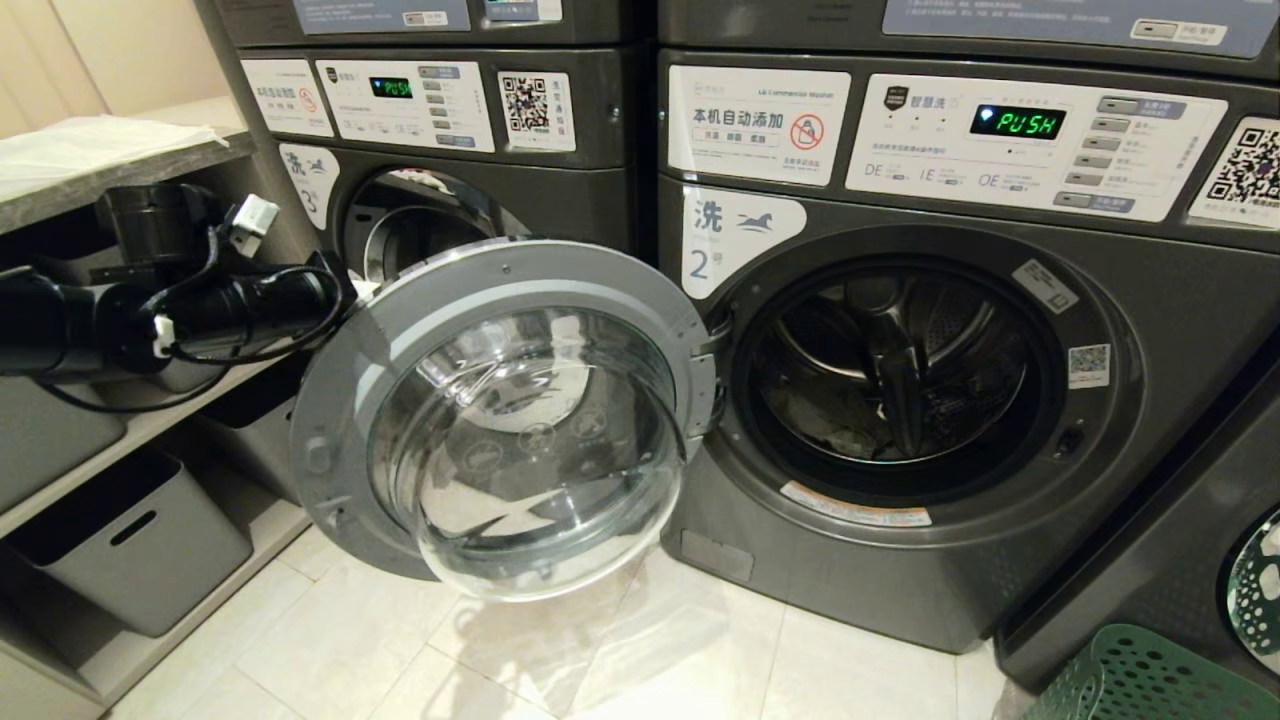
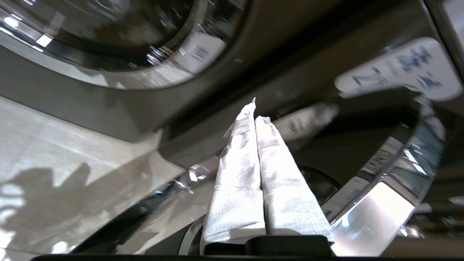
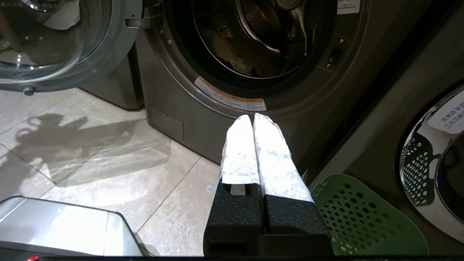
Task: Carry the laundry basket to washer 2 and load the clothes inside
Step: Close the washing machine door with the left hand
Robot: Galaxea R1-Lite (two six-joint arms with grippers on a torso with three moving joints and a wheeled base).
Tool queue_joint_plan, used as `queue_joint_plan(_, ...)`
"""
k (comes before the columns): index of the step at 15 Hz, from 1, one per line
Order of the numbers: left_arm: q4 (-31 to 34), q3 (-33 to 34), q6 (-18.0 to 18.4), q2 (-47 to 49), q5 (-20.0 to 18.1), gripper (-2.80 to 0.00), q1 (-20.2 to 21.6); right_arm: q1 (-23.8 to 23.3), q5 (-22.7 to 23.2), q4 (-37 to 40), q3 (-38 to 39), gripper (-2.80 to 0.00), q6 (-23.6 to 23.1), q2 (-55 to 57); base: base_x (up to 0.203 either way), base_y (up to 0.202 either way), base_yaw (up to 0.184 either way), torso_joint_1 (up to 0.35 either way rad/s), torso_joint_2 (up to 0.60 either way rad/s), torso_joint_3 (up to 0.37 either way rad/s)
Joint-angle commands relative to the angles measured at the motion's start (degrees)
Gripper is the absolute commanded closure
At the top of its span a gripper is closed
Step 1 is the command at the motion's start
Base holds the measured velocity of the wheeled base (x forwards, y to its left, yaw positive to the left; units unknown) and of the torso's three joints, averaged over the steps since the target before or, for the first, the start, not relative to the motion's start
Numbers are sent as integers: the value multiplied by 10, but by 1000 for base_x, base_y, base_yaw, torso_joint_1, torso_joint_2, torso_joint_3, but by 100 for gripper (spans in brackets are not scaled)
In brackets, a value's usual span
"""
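The left gripper (image 2: 255, 108), fingers pressed together and empty, sits behind the open washer door (image 1: 500, 410); a careless swing could knock it. The right gripper (image 3: 253, 119) is likewise closed, the green laundry basket (image 3: 362, 217) just beside it, clothes (image 3: 232, 54) already in the drum.

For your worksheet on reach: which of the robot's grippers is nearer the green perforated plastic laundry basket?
Right. The right gripper hangs just beside the green perforated plastic laundry basket; the left gripper is beyond the open round glass washer door, far from it.
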Motion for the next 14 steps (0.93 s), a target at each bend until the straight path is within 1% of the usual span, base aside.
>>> queue_joint_plan(1,-4,37,-10,-72,-1,0,-18,0,0,0,0,0,-1,1,0,0,0,0,0,0)
queue_joint_plan(2,-5,52,-26,-95,-1,0,-33,0,0,0,0,0,-1,1,0,0,0,0,0,0)
queue_joint_plan(3,-6,61,-50,-119,1,0,-54,0,0,0,0,0,-1,1,0,0,0,0,0,0)
queue_joint_plan(4,-3,64,-86,-143,6,0,-76,0,1,0,-1,0,-1,1,0,0,0,0,0,0)
queue_joint_plan(5,-1,63,-142,-164,15,0,-103,0,0,0,0,0,-1,1,0,0,0,0,0,0)
queue_joint_plan(6,4,57,-190,-182,28,0,-129,0,0,0,0,0,-1,1,0,0,0,0,0,0)
queue_joint_plan(7,12,51,-227,-197,45,0,-154,0,0,0,0,0,-1,1,0,0,0,0,0,0)
queue_joint_plan(10,21,46,-292,-232,82,0,-213,0,0,0,-1,0,-1,1,0,0,0,0,0,0)
queue_joint_plan(12,25,47,-334,-256,94,0,-251,0,0,0,0,0,-1,1,0,0,0,0,0,0)
queue_joint_plan(13,36,47,-342,-260,101,0,-256,0,0,0,0,0,-1,1,0,0,0,0,0,0)
queue_joint_plan(14,38,44,-338,-251,117,0,-242,0,1,0,0,0,-1,1,0,0,0,0,0,0)
